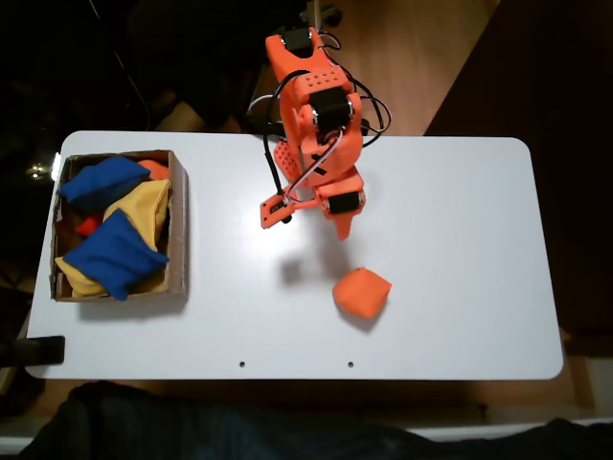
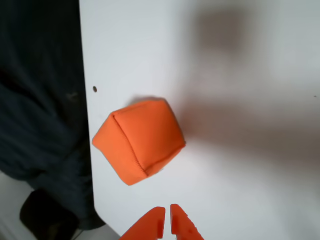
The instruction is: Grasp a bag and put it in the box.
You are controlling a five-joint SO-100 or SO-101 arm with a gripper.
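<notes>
Your orange bag [image 1: 362, 292] lies on the white bench [image 1: 460, 240], a little below the middle in the fixed view and near the bench's lower edge. It sits alone there, plump and squarish, with a seam running along its folds in the wrist view [image 2: 140, 140]. Nothing touches it.

Your pincer [image 2: 167, 220] comes in from the bottom edge of the wrist view, its two orange fingertips [image 2: 155, 222] pressed almost together with only a thin slit between them, and nothing is held in them. The tips stand just below the bag in that view, near it but apart from it. In the fixed view the pincer [image 1: 343, 228] points down toward the bag from above it, and the orange arm [image 1: 321, 105] reaches in from the bench's far edge, with black cables looping around it.

Well to the left in the fixed view you see the brown cardboard box [image 1: 178, 220], close to the bench's left end. It already holds a heap of blue bags [image 1: 115, 251] and yellow bags [image 1: 144, 203], with bits of orange fabric [image 1: 155, 170] peeking out between them.

Two small dark holes [image 1: 241, 364] mark the bench near its lower edge, and one of them shows just beside the bag in the wrist view [image 2: 94, 89].
</notes>
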